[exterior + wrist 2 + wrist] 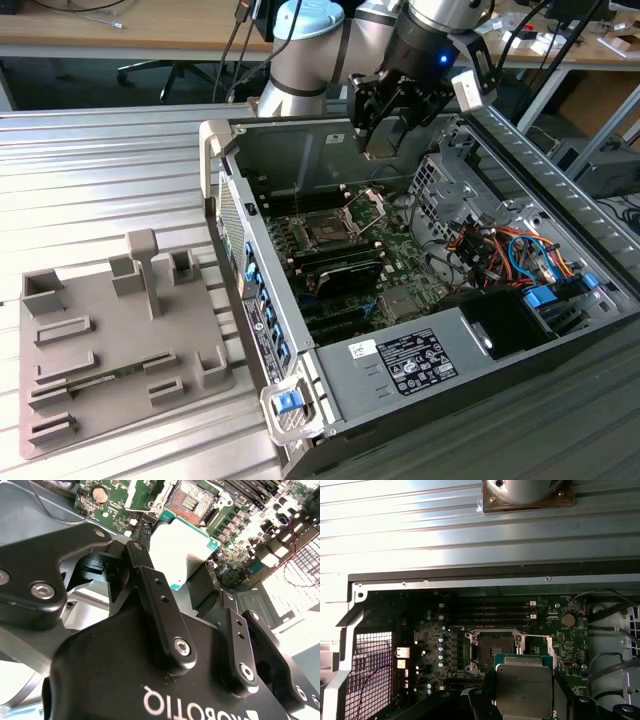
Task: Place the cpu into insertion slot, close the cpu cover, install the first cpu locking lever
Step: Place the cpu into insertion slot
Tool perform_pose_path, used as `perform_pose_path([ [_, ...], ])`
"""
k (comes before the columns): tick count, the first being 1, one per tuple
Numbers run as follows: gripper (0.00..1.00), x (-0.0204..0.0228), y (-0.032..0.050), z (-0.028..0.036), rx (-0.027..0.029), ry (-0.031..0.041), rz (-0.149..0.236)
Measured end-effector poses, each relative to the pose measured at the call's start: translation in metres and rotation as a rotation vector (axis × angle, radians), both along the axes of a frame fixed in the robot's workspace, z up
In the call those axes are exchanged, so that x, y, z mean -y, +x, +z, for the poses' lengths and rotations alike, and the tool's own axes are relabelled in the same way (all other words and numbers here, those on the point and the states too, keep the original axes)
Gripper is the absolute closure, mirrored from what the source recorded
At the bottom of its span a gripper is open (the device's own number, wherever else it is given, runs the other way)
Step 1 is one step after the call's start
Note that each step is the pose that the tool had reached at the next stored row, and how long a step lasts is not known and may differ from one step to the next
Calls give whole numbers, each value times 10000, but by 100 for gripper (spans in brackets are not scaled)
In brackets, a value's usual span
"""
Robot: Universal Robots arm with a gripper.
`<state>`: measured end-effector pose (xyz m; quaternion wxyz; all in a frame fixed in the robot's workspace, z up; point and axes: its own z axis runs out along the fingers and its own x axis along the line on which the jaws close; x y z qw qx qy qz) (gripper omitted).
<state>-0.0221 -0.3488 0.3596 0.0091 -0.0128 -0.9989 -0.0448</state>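
Note:
My gripper (385, 138) hangs over the back of the open computer case, shut on the cpu (181, 550). The cpu is a thin square chip with a silvery top and a green rim, also seen in the first wrist view (524, 684) between the black fingers (160, 605). The insertion slot (492, 647) lies bare on the motherboard, below and just ahead of the chip; both the exterior view (325, 231) and the second wrist view (192, 497) show it dark and square. The cpu cover (367, 207) stands swung up at the slot's side.
The case wall (255, 290) and its drive cage (440, 175) flank the motherboard. A bundle of coloured cables (500, 250) and a power supply (420, 360) sit at the exterior view's right. A grey fixture plate (110, 330) with pegs rests on the ribbed metal table at the left.

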Motion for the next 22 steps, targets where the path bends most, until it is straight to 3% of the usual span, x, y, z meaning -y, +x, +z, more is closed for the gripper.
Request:
perform_pose_path([
  [8, 45, 5, 0, -14, 1, 0, 0],
  [10, 45, 16, 0, -57, 0, 1, 0],
  [22, 45, 16, 0, -104, 0, 0, 0],
])
